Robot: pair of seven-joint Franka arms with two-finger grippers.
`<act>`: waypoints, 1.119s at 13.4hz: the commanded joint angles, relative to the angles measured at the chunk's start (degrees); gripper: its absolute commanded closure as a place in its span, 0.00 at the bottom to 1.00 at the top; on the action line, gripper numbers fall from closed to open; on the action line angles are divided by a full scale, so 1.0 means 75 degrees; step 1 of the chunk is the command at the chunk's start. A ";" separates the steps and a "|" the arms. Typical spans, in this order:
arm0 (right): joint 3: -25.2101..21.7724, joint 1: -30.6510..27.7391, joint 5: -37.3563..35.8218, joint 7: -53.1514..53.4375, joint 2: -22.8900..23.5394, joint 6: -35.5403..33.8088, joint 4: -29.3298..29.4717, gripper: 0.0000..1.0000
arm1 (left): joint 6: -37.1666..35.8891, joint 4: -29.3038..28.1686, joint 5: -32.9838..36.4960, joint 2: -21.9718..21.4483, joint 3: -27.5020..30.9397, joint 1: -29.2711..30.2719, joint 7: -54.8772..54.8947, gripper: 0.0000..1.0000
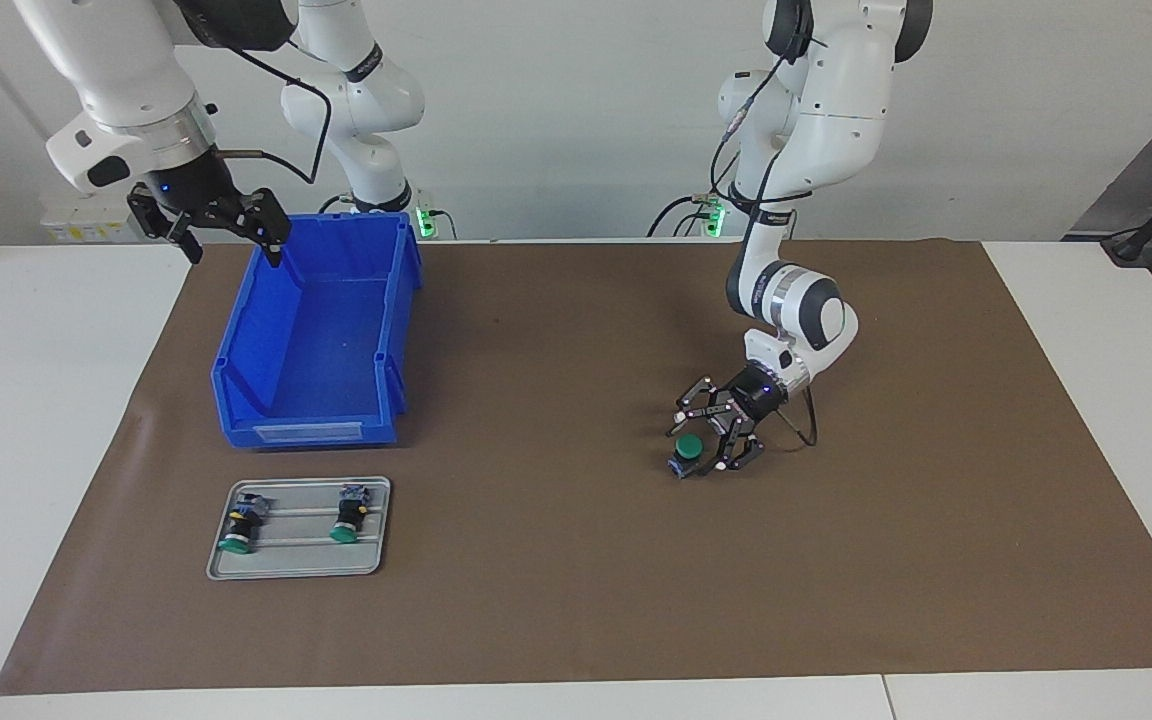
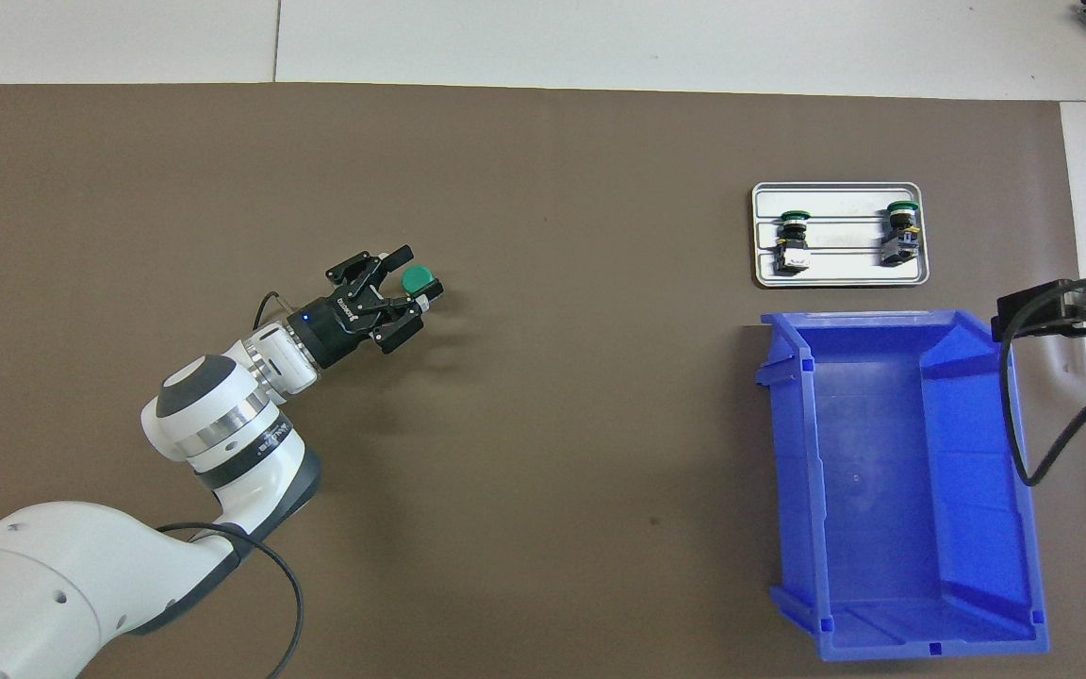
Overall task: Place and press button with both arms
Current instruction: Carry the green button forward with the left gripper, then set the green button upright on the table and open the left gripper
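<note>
From the facing camera, the left arm's black claw-like gripper (image 1: 704, 447) is down low on the brown mat (image 1: 576, 600), toward the left arm's end of the table. Its fingers are spread apart around the small push-button switch with the round green cap (image 1: 687, 452), which stands on its grey-blue block end on the mat, cap up. The fingers flank the button; whether any of them touches it, I cannot tell from here. The right arm's black gripper (image 1: 228, 232) waits up in the air over the rim of the deep blue plastic bin (image 1: 316, 350), its fingers apart and nothing between them. Farther from the robots than the bin sits the flat grey metal tray (image 1: 298, 570), and two more green-capped switches (image 1: 241, 522) lie on it side by side.

Now the overhead camera. The left gripper (image 2: 402, 288) comes in slantwise from the white arm, jaws apart, and the green-capped button (image 2: 418, 281) sits right between the fingertips on the mat (image 2: 543, 424), well apart from the tray and the bin. The tray (image 2: 840, 281) with its two spare switches (image 2: 794, 236) lies just beside the bin's (image 2: 892, 471) open end, farther from the robots. The right gripper (image 2: 1061, 311) shows only at the edge, over the bin's corner.
</note>
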 commanded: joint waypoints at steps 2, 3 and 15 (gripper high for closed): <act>0.0018 -0.0046 0.0211 -0.0164 -0.0102 -0.0107 -0.0035 0.00 | 0.0200 -0.0054 0.1417 -0.0513 0.0082 0.0327 -0.1451 0.25; 0.0018 -0.0046 0.0211 -0.0163 -0.0102 -0.0107 -0.0035 0.00 | 0.0200 0.0016 0.2048 -0.0560 0.0083 0.0491 -0.1908 0.25; 0.0018 -0.0046 0.0223 -0.0175 -0.0102 -0.0107 -0.0035 0.00 | 0.1512 0.1913 0.8866 -0.0936 0.0153 0.0165 -0.8960 0.76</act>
